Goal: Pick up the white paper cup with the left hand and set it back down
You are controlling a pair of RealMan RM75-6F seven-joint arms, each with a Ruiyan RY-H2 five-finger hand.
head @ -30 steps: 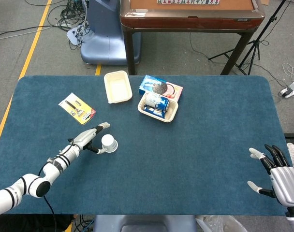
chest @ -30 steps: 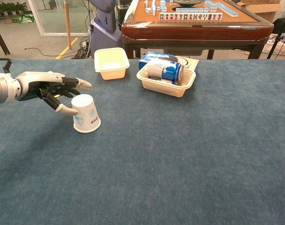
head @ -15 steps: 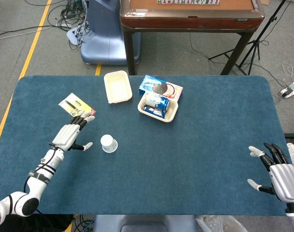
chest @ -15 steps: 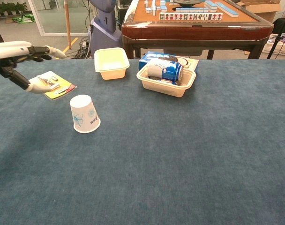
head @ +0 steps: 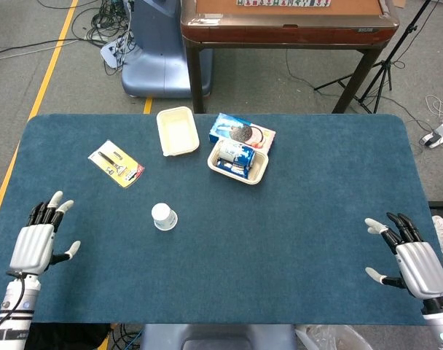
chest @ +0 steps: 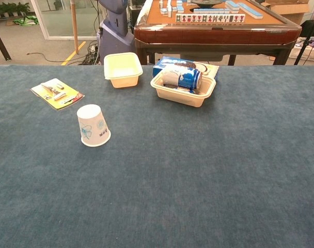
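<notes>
The white paper cup (head: 164, 216) (chest: 93, 125) stands upside down on the blue table, left of the middle, with a faint blue print on its side. Nothing touches it. My left hand (head: 36, 242) hovers far to the cup's left near the table's left edge, fingers spread and holding nothing. My right hand (head: 409, 253) is at the table's right front corner, fingers also spread and empty. Neither hand shows in the chest view.
An empty cream tray (head: 177, 131) (chest: 121, 68) sits at the back. Beside it a second tray (head: 240, 162) (chest: 184, 90) holds a blue packet, with a cookie pack (head: 242, 133) behind. A yellow card with tools (head: 116, 163) (chest: 57, 93) lies back left. A wooden table (head: 287, 22) stands beyond.
My left hand has let go of the cup and drawn back to the left and toward the table's near edge, leaving the chest view. The cup stays where it stood.
</notes>
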